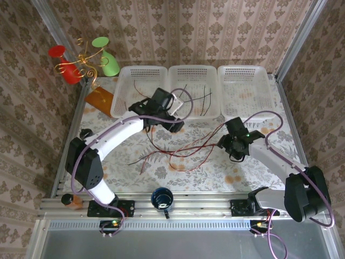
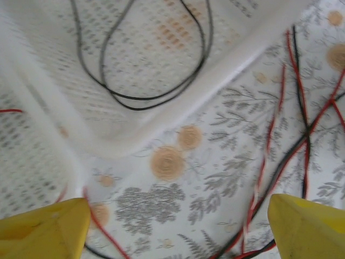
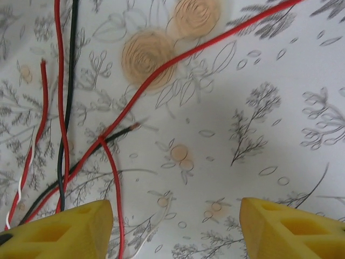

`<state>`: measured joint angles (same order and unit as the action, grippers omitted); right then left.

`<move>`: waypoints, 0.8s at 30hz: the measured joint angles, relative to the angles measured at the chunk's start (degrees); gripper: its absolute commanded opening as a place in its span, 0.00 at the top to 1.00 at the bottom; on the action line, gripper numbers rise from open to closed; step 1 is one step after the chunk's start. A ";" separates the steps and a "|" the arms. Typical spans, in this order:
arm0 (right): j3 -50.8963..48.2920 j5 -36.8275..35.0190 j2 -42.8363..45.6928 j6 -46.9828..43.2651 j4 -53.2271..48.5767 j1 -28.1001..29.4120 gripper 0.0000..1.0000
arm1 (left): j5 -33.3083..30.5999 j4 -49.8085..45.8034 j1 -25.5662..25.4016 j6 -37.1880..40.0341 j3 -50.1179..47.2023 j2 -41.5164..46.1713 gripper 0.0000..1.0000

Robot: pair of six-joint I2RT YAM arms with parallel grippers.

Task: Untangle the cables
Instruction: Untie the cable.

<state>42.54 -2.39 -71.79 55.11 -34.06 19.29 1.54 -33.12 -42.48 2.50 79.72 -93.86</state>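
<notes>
The cables lie in a loose red and black tangle on the flowered worktop, and a few more strands rest in the left basket and the middle basket at the far side. The left arm's jaws stand wide open over the near edge where those two baskets meet, gripping nothing. The right arm's jaws are open too, low over the tangle's right end, with one red strand seemingly just beside them, not pinched.

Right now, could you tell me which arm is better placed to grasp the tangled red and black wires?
Probably the right: the open right gripper is low over the tangle's right end, with a red wire close beside its fingers, while the left gripper is higher up, over the basket edges.
</notes>
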 measured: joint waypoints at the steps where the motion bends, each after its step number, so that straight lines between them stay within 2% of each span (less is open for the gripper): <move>1: 0.00 -0.04 -0.35 0.44 0.22 0.94 0.45 | 0.22 1.01 -1.11 -0.50 -1.18 0.02 0.15; 5: 0.00 -0.20 -2.34 0.44 1.40 3.04 0.60 | 0.98 4.48 -4.17 -2.86 -5.29 0.59 0.16; 16: 6.82 -0.57 -14.21 -4.17 1.84 8.46 0.62 | 1.51 9.40 -4.70 -5.55 -9.94 3.48 0.16; 24: 8.63 -1.99 -19.82 -4.35 2.25 11.89 0.69 | 1.33 10.58 -4.70 -6.51 -12.39 6.05 0.17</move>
<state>51.18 -4.38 -91.61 50.76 -31.81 31.18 2.87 -22.55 -47.18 -4.01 67.33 -87.81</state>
